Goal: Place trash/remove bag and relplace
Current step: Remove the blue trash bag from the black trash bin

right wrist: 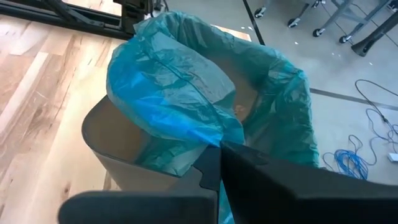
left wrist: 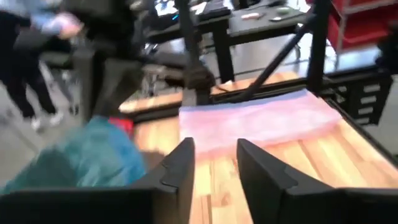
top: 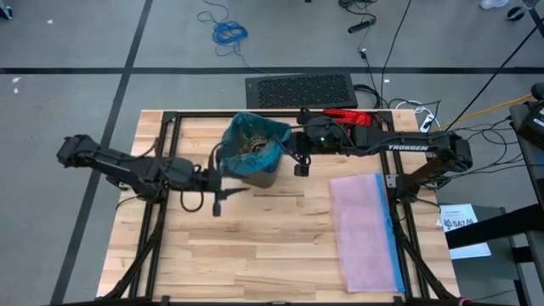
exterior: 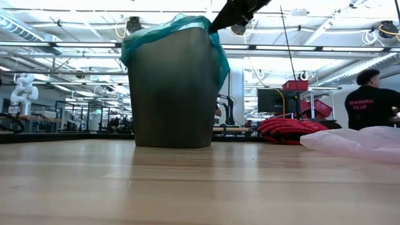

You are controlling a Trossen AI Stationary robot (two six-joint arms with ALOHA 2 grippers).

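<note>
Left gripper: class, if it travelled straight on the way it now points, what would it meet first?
Probably the pink bag. In the left wrist view the left gripper, jaws apart and holding nothing, looks across bare table at it. Depth is unclear, so it might pass just above.

Teal bag between both arms

Dark arms, white TROSSEN lettering on the right arm

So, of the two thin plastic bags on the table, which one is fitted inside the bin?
The translucent teal plastic bag: it lines the dark grey bin, draped over its rim. The pale pink plastic bag lies flat on the wooden table instead.
</note>
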